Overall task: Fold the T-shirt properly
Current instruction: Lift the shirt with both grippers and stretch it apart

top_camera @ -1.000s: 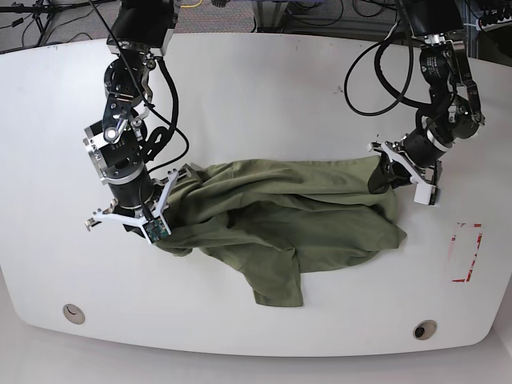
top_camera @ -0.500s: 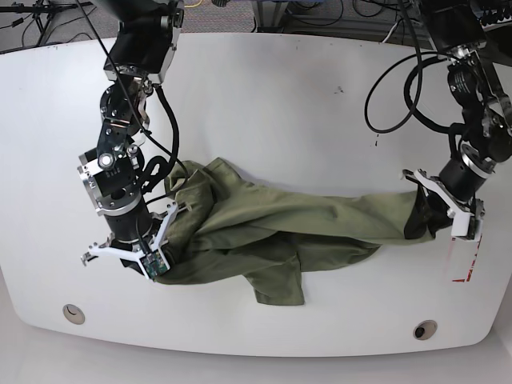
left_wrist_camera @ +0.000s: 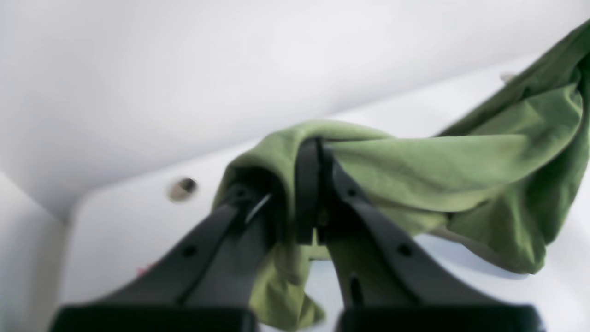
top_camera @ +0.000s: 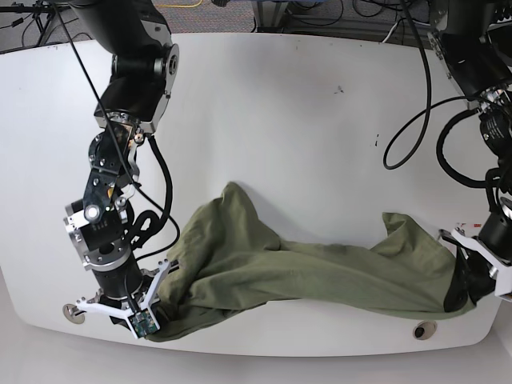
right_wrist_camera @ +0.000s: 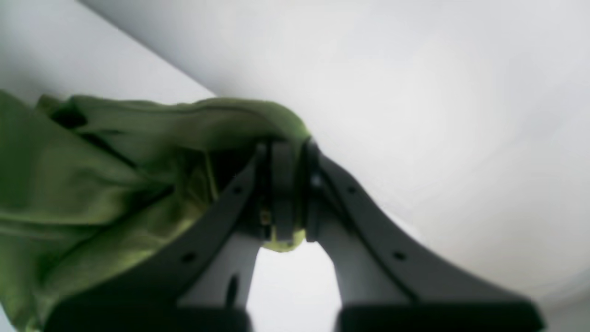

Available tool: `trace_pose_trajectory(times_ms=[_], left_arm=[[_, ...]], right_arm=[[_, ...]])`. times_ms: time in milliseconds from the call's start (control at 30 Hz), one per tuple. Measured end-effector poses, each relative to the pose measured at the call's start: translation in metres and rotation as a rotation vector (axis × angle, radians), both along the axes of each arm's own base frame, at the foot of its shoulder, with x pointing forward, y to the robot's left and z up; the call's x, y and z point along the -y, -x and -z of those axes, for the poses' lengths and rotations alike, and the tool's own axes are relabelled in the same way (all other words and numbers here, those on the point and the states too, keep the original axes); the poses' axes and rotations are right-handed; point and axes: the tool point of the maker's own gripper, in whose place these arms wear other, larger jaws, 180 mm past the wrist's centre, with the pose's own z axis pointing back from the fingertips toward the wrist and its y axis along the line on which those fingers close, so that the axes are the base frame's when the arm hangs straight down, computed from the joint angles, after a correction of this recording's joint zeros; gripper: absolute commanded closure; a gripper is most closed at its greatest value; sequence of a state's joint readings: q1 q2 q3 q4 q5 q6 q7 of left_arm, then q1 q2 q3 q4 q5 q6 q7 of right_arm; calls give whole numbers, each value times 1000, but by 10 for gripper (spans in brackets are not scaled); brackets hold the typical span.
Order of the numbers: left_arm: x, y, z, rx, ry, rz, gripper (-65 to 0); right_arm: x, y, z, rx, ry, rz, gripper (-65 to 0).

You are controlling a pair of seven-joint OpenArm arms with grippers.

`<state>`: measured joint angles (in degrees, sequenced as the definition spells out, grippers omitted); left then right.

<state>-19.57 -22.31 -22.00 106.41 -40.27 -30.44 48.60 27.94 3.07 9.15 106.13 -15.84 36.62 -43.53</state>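
The olive-green T-shirt (top_camera: 304, 272) is stretched in a wrinkled band along the front of the white table (top_camera: 280, 120), one bunch rising toward the middle. My right gripper (top_camera: 160, 308) is shut on the shirt's left end near the front edge; in the right wrist view the fingers (right_wrist_camera: 283, 193) pinch a fold of the T-shirt (right_wrist_camera: 115, 152). At the far right front my left gripper (top_camera: 464, 290) is shut on the other end; the left wrist view shows the T-shirt (left_wrist_camera: 438, 166) draped over and clamped between the fingers (left_wrist_camera: 309, 184).
Two round holes sit in the table near its front edge, one at the left (top_camera: 73, 313) and one at the right (top_camera: 424, 329). Red tape marks (top_camera: 468, 226) lie beside the left gripper. Black cables (top_camera: 408, 104) hang from both arms.
Both grippers have pulled toward the table's front edge and further apart, dragging the T-shirt forward and stretching it out lengthwise. Both have stayed shut on the cloth.
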Motion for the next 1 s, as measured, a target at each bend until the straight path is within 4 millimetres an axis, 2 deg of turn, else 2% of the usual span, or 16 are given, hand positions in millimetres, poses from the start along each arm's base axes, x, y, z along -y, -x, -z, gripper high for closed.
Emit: trace_pose_trajectory(times_ms=[400, 733, 867, 1000], left_arm=[[-21, -27, -83, 146, 7, -35, 0], [-34, -17, -179, 349, -18, -70, 0], [-39, -12, -199, 389, -22, -90, 0], [-40, -10, -201, 394, -29, -91, 0]], right_arm=[[17, -45, -61, 69, 15, 16, -2], [27, -66, -136, 179, 16, 22, -2], [36, -66, -161, 224, 23, 36, -2], [44, -63, -167, 222, 34, 60, -2]])
